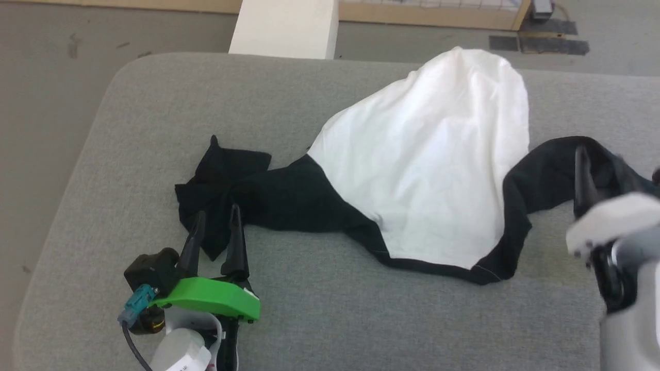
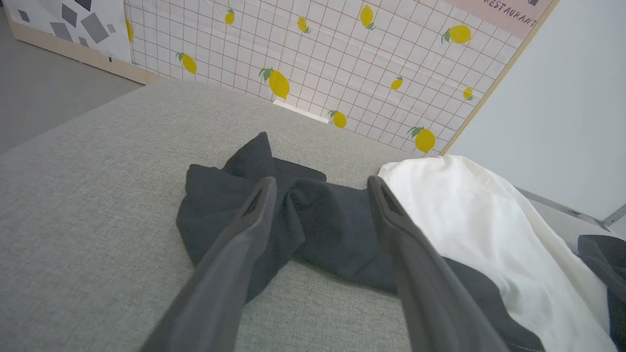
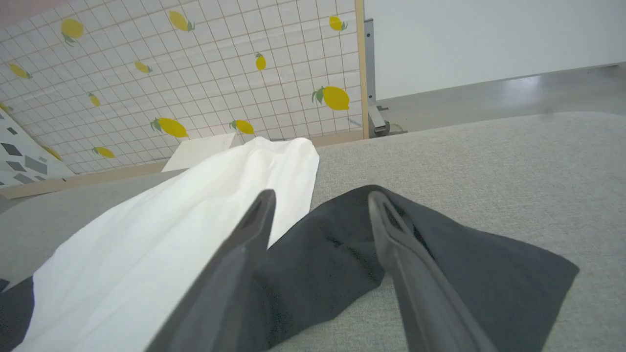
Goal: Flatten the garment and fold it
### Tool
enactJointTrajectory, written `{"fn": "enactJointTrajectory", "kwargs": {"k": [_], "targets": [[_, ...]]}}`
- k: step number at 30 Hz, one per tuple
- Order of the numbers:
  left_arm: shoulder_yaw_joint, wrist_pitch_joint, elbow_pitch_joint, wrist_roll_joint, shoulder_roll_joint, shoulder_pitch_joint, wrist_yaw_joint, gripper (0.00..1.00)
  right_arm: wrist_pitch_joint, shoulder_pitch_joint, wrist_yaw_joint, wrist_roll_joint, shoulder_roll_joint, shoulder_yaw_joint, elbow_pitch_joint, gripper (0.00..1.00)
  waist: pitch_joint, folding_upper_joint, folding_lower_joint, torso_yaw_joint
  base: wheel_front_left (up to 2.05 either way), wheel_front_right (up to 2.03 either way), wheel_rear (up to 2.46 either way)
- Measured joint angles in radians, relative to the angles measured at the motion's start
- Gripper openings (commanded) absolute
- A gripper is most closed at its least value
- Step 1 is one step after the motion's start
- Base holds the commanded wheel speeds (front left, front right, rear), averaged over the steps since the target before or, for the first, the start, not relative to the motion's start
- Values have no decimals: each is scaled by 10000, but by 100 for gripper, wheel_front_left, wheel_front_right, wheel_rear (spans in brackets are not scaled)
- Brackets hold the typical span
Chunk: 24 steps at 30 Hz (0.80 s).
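Currently, one black-sleeved white shirt [image 1: 423, 170] is lying rumpled across the grey padded table [image 1: 154, 103], left gripper [image 1: 217, 211] and right gripper [image 3: 321, 195] each hovering spread and empty over a bunched sleeve; best practice, I judge: pinching near cuffs, drawing outward evenly.

Left gripper [image 1: 217, 211] of two long dark tapered fingers [image 2: 230, 254] slotted near the tips, bright green bracket [image 1: 211, 299] behind them, black boxy module [image 1: 152, 268], teal connector [image 1: 138, 303] on a black cable [image 1: 131, 344], white labelled wrist [image 1: 180, 355], right gripper [image 3: 321, 195] alike, pale blurred housing [image 1: 613, 219], grey forearm [image 1: 631, 330]
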Motion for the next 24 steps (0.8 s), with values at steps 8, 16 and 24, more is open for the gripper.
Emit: {"fn": "enactJointTrajectory", "kwargs": {"k": [8, 16, 24], "targets": [[-35, 2, -40, -4, 4, 179, 35, 100, 2663, 1921, 0, 313, -2, 838, -1720, 100, -288, 0, 0, -375, 0, 0, 0], [-198, 15, -40, -29, 6, 187, 33, 100, 5758, 1787, 0, -500, 13, 2529, -1941, 100, -230, 0, 0, -356, 0, 0, 0], [-251, 15, -31, -102, 13, 177, 33, 100, 6240, 1324, 0, -1317, 13, 2378, -1490, 0, -19, 0, 0, -25, 0, 0, 0]]}}
